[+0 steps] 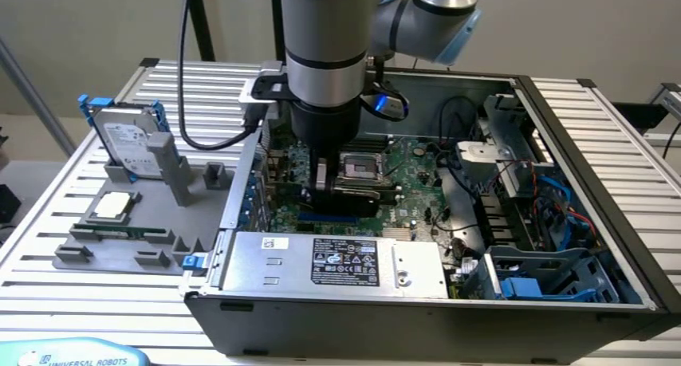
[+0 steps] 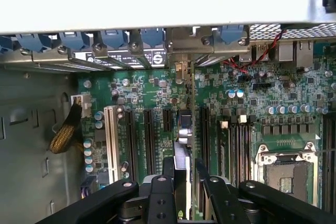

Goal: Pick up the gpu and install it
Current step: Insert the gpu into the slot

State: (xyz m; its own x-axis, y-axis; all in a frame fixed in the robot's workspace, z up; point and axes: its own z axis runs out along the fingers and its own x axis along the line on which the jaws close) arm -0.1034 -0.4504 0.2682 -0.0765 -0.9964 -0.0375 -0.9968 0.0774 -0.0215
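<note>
The gpu shows edge-on in the wrist view as a thin upright card between my two black fingers. Its silver bracket end reaches the case's rear slot wall. My gripper is shut on the gpu, which stands in line with a black expansion slot on the green motherboard; whether it touches the slot I cannot tell. In the exterior view the gripper is low inside the open computer case, holding the dark gpu just above the motherboard beside the CPU socket.
A power supply fills the case's near side, and cables and drive bays crowd the exterior view's right. On the exterior view's left a grey holder carries a hard drive in a blue frame, a chip and a memory stick.
</note>
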